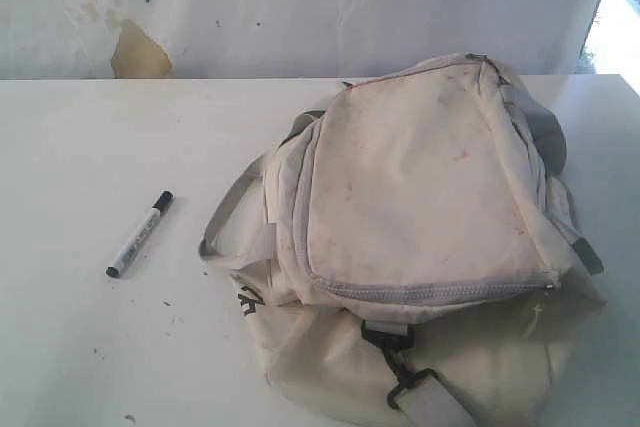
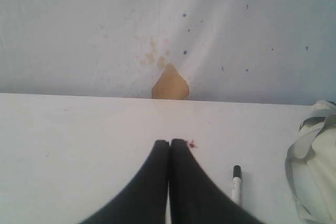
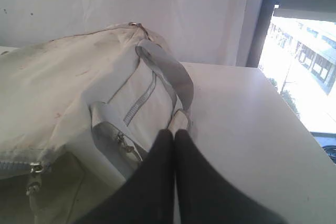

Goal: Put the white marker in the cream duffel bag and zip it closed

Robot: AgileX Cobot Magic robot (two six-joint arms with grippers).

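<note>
The white marker (image 1: 139,234) lies flat on the white table, left of the cream duffel bag (image 1: 420,207), black cap pointing away. The bag lies on the table with its grey zipper (image 1: 430,292) closed along the near edge. No gripper shows in the exterior view. In the left wrist view my left gripper (image 2: 170,142) is shut and empty above the table, with the marker (image 2: 237,182) off to one side and a bag strap (image 2: 302,148) beyond it. My right gripper (image 3: 174,132) is shut and empty beside the bag's end (image 3: 105,93), near its grey handle (image 3: 168,69).
A white backdrop with a brown torn patch (image 1: 138,52) stands behind the table (image 1: 80,157). A black clip (image 1: 395,347) and strap hang at the bag's near side. A window (image 3: 304,51) lies past the table's right edge.
</note>
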